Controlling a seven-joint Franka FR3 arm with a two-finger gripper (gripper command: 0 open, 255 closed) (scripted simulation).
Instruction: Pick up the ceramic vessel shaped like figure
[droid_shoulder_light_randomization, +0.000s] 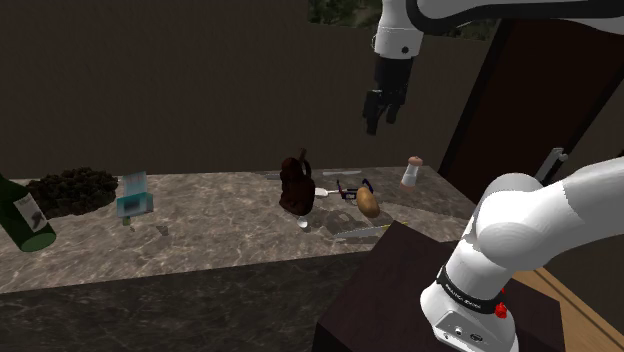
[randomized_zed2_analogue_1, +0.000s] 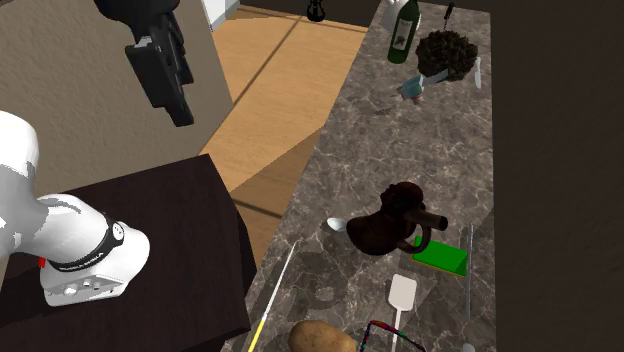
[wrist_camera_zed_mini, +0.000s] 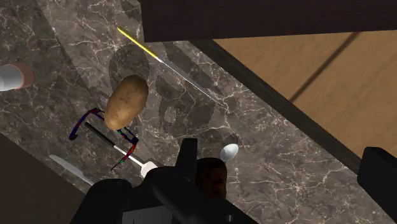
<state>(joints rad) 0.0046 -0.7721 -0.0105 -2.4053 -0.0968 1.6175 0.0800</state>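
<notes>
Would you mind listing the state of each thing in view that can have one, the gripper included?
gripper: open, empty, high above the counter.
dark brown figure vessel: upright on the counter, not held.
potato: lying on the counter, untouched.
green bottle: slanted; whether lying or leaning, cannot tell.
small white bottle: standing, capped.

The dark brown figure-shaped vessel (droid_shoulder_light_randomization: 296, 190) stands upright midway across the marbled bench (droid_shoulder_light_randomization: 200, 228), a stub jutting sideways.
</notes>
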